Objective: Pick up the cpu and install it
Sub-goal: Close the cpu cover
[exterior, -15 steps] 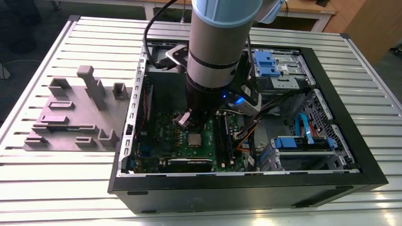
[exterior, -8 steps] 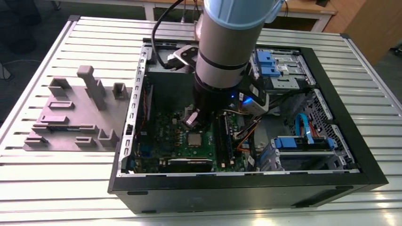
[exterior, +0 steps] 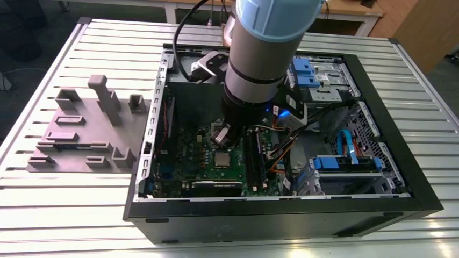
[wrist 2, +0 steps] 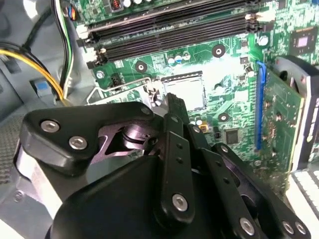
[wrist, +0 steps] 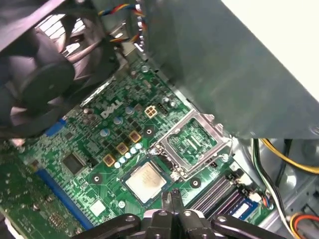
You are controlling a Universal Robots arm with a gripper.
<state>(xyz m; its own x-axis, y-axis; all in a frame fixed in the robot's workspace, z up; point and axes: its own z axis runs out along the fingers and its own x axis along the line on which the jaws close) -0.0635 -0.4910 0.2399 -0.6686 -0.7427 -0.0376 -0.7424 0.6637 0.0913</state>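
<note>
1. My gripper shows at the lower edge of the frame in the first wrist view, its two black fingers pressed together with nothing between them. In the second wrist view the same gripper takes up the lower half of the frame, its fingertips closed and empty just above the socket.
2. Just past my fingertips lies the cpu, a silver square seated flat in its socket on the green motherboard, at lower centre of the first wrist view. In the second wrist view the cpu sits at centre frame, bright with glare. I am close above it; I cannot tell whether I touch it.
3. Beside the cpu, the metal socket frame stands hinged open and tilted up, at centre right of the first wrist view.
4. Next come the black memory slots, running across the upper part of the second wrist view.
5. A black fan fills the upper left of the first wrist view.
6. In the exterior view my arm reaches down from the top centre into the open computer case, with the cpu at centre frame just below my gripper.
7. Farthest off, at the exterior view's left, a grey-purple fixture block rests on the slatted table.
</note>
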